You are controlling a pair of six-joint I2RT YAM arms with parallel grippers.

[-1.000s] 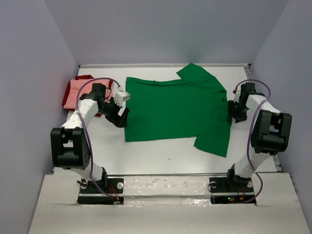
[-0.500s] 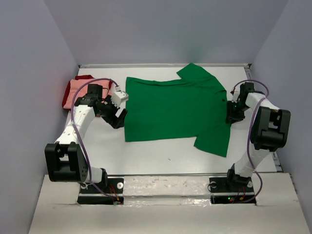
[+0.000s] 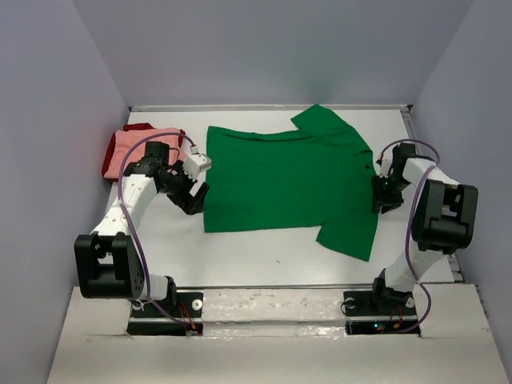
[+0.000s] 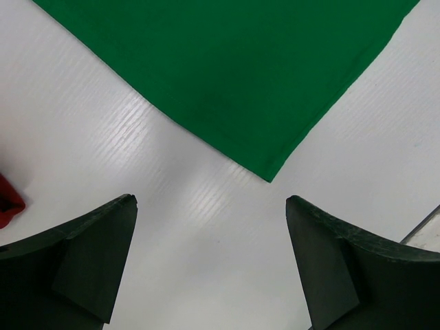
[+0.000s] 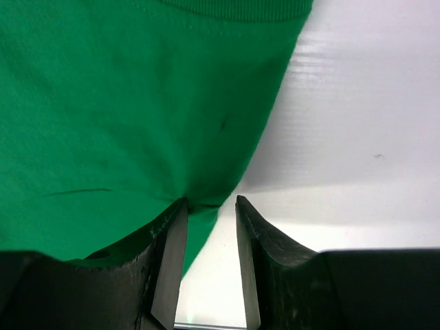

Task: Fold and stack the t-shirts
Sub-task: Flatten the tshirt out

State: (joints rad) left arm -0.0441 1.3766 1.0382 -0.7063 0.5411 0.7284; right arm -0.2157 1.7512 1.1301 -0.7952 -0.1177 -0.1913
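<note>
Green t-shirt (image 3: 288,180): spread flat on the white table (image 3: 256,260), mid-frame in the top view; long axis left to right, hem at the left, sleeves at upper right and lower right.
Pink t-shirt (image 3: 132,150): folded, far left of the frame, well apart from the green one.
Dark red t-shirt (image 3: 108,166): under the pink one, only a rim showing.
Left gripper (image 4: 210,201): wide apart, nothing between the jaws; just beside the hem at the lower left of the shirt.
Right gripper (image 5: 210,204): down on the shirt's right edge below the collar; jaws part-way in, a puckered bit of edge between them, table showing through the gap, so probably not clamped yet.
Hem corner (image 4: 268,175): ahead of the left jaws in the wrist view, off-centre toward the right-hand finger, apart from both fingers.
Relation that matters: one arm at each end of the long axis, left nearest the hem, right nearest the collar side.
Likely need: short advance by the left onto the corner, firmer pinch by the right, before any fold.
</note>
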